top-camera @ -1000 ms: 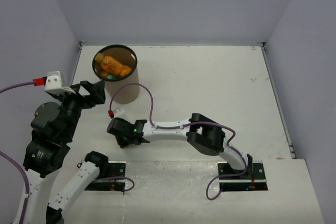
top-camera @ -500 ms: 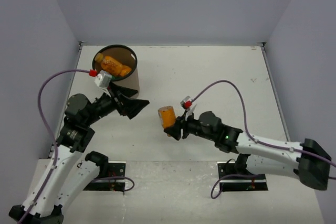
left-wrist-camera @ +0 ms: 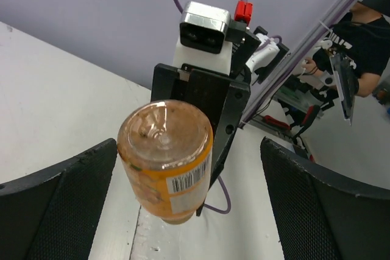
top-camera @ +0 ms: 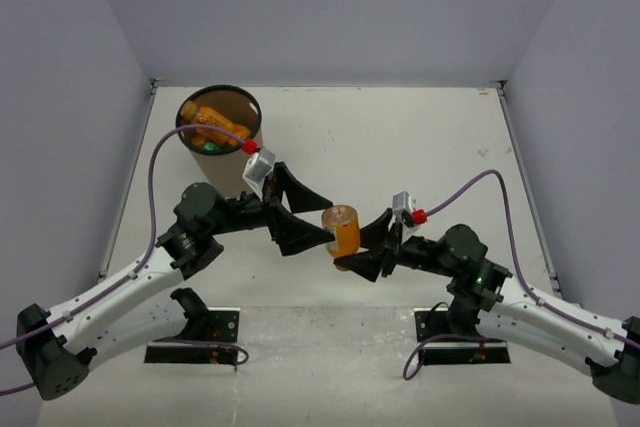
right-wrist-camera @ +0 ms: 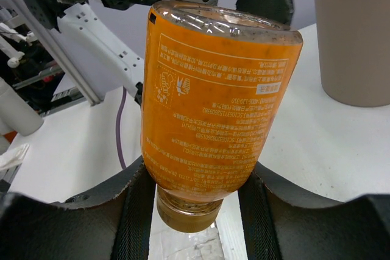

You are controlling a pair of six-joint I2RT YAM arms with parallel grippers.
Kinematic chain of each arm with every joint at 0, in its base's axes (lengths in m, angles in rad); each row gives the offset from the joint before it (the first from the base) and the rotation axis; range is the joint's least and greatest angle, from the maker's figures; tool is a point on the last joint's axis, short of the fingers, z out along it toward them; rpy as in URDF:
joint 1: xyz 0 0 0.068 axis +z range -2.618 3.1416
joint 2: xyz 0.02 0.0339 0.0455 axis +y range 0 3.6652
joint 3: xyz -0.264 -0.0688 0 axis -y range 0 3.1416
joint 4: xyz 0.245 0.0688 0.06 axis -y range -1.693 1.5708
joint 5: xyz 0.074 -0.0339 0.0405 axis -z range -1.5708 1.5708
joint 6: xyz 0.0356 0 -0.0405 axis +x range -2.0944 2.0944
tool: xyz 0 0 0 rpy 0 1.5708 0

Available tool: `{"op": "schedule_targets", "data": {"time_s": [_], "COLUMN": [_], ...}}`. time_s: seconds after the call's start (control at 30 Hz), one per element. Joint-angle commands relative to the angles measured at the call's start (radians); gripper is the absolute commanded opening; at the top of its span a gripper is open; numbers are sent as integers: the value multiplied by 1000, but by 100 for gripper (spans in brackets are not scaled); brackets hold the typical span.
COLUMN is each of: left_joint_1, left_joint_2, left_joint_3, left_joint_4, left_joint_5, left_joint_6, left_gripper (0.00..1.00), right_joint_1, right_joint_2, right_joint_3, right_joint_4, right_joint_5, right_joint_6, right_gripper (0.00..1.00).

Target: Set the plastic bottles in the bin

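The small orange plastic bottle (top-camera: 343, 230), likely light and slick, sits pinched near its cap in the right gripper (top-camera: 362, 252); the wide-open, empty left gripper (top-camera: 328, 219) should take its body.

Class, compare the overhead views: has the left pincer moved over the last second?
Yes. The left pincer has swung right, away from the bin, to the orange bottle.

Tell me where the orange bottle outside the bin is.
In the top view, the orange bottle is mid-table, held cap down in the right claw. The open left claw is just left of it, and the bin stands far-left.
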Motion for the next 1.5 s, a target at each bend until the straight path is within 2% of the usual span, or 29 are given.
{"op": "schedule_targets", "data": {"time_s": [0.0, 0.2, 0.37, 0.4, 0.43, 0.47, 0.5, 0.53, 0.6, 0.63, 0.67, 0.7, 0.73, 0.77, 0.8, 0.87, 0.9, 1.0, 1.13, 1.2, 1.27, 1.3, 1.37, 1.4, 1.43, 1.47], "left_joint_1": [-42, -107, -142, -145, -153, -154, -156, -156, -156, -154, -154, -154, -153, -151, -145, -92, 7, 184, 328, 353, 364, 364, 366, 366, 366, 366], "left_joint_2": [52, 130, 155, 158, 161, 163, 164, 167, 166, 157, 153, 156, 176, 195, 227, 264, 308, 411, 589, 629, 664, 669, 666, 667, 675, 680], "left_joint_3": [70, 91, 93, 94, 96, 102, 108, 117, 158, 182, 262, 319, 382, 445, 544, 628, 707, 844, 1004, 1054, 1068, 1056, 1032, 1026, 1027, 1032], "left_joint_4": [20, 6, 57, 78, 83, 83, 68, 45, -53, -113, -279, -375, -500, -664, -716, -794, -805, -822, -914, -966, -997, -996, -988, -999, -1009, -1023], "left_joint_5": [-90, -137, -62, -50, -44, -48, -57, -98, -173, -315, -415, -539, -832, -984, -1282, -1451, -1484, -1490, -1493, -1473, -1438, -1427, -1392, -1392, -1401, -1412], "left_joint_6": [46, 63, 57, 54, 52, 51, 51, 61, 92, 109, 130, 181, 201, 219, 261, 307, 340, 394, 416, 405, 379, 364, 358, 339, 332, 322], "left_gripper": [100, 99, 87, 80, 49, 31, 0, 0, 0, 0, 0, 0, 0, 0, 0, 0, 0, 0, 0, 1, 15, 26, 31, 38, 47, 64], "right_joint_1": [1, 0, 0, 0, 1, 0, 0, 0, 0, 0, 1, 0, 0, 1, 0, 0, 0, 1, 0, 0, 0, 0, 0, 0, 0, 0], "right_joint_2": [0, -34, -39, -34, -32, -31, -26, -23, -25, -25, -28, -29, -26, -23, -16, -11, -15, -38, -63, -69, -71, -71, -72, -71, -72, -72], "right_joint_3": [36, 19, 36, 41, 44, 47, 47, 48, 47, 48, 58, 68, 94, 108, 137, 157, 163, 159, 153, 153, 156, 156, 157, 157, 159, 160], "right_joint_4": [8, 41, 7, 2, -1, -4, -5, -10, -30, -88, -131, -186, -238, -357, -416, -535, -553, -558, -558, -565, -576, -578, -579, -581, -584, -588], "right_joint_5": [-56, -58, -27, -21, -14, -12, -13, -10, 52, 175, 253, 338, 429, 603, 675, 797, 799, 749, 720, 715, 714, 712, 709, 707, 706, 706], "right_joint_6": [-20, -14, -27, -30, -31, -33, -36, -34, -8, 7, 28, 44, 61, 79, 119, 169, 171, 171, 168, 165, 164, 161, 156, 154, 154, 154], "right_gripper": [12, 12, 12, 12, 12, 12, 16, 22, 97, 99, 99, 99, 99, 99, 99, 99, 99, 99, 99, 99, 99, 99, 99, 99, 99, 99]}}
